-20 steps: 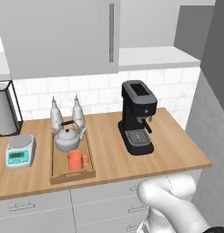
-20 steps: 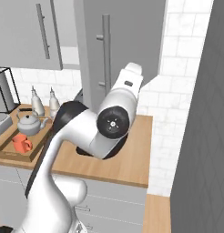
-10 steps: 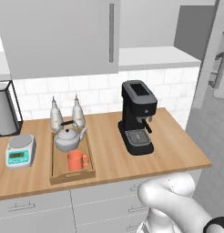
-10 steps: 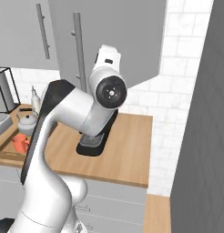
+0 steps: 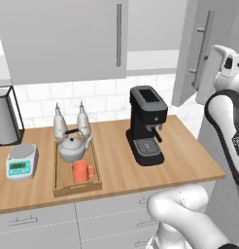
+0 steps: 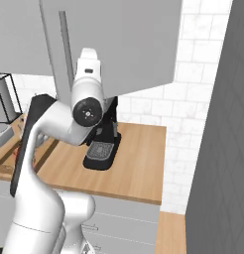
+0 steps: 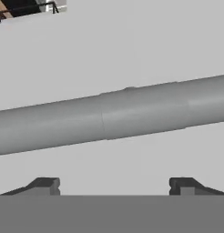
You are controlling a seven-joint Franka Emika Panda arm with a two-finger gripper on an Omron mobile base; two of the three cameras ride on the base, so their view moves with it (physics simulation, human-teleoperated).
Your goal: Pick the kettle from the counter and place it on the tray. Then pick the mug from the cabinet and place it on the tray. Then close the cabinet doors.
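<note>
Cabinet doors [image 5: 68,36] are flat grey panels; the right one [image 5: 201,46] stands swung outward, its long metal bar handle [image 7: 114,117] upright. Close before the spread-apart gripper [image 7: 114,186], the bar lies nearly crosswise, ungrasped. Kettle [image 5: 73,148] and mug [image 5: 80,171] sit on the tray [image 5: 58,187].

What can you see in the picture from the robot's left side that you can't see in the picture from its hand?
The left base view shows the kettle and the orange mug sitting on the wooden tray, plus the black coffee machine, two bottles and a small scale on the counter. The hand view shows the two dark fingertips set wide apart, very close to a grey bar handle that runs across between them. Both views show the grey cabinet door that still stands open, with that long handle on it.
</note>
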